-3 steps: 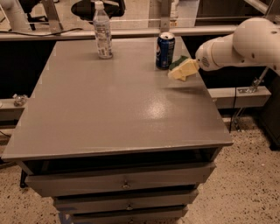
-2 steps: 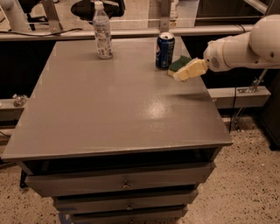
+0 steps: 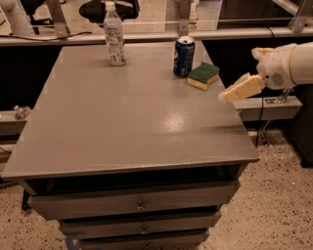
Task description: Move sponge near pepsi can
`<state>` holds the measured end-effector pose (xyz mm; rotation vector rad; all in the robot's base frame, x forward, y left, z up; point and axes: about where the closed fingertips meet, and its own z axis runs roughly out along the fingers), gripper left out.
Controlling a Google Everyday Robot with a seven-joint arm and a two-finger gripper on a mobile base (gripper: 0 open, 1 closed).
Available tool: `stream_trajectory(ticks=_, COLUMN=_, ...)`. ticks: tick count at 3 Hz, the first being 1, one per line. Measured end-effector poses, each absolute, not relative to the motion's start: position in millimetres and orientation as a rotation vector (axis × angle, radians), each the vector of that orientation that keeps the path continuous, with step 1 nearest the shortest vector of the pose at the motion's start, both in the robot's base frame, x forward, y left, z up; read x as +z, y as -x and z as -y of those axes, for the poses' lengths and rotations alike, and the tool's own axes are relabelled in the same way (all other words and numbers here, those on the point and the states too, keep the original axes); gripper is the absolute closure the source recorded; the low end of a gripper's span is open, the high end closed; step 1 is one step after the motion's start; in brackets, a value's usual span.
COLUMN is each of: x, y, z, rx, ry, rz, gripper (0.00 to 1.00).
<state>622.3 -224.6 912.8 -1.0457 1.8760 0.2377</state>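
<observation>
We see the gripper point(image 3: 239, 75) hanging just off the right edge of the surface point(image 3: 122, 127), and its arm point(image 3: 298, 63) is cut off by the picture's right edge. The lowest drawer point(image 3: 142, 239) runs out at the bottom edge. The print on the water bottle point(image 3: 114, 36) is too small for us to read. The black chair point(image 3: 105, 9) behind is cropped at the top.

Table point(image 3: 137, 117) holds sponge point(image 3: 203, 74), pepsi can point(image 3: 184, 56), bottle point(image 3: 114, 39); end effector point(image 3: 239, 77) off its edge.

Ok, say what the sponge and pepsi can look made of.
Sponge: dark green scouring layer over pale yellow foam, matte. Pepsi can: probably aluminium, glossy blue print, silver top. The end effector hangs beside the table's right edge, apart from both.
</observation>
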Motion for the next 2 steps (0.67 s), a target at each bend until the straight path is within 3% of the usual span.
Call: stream_trajectory(ticks=2, x=914.4, y=-587.4, z=254.0, rx=0.306, ry=1.081, rz=-1.830, gripper=0.00)
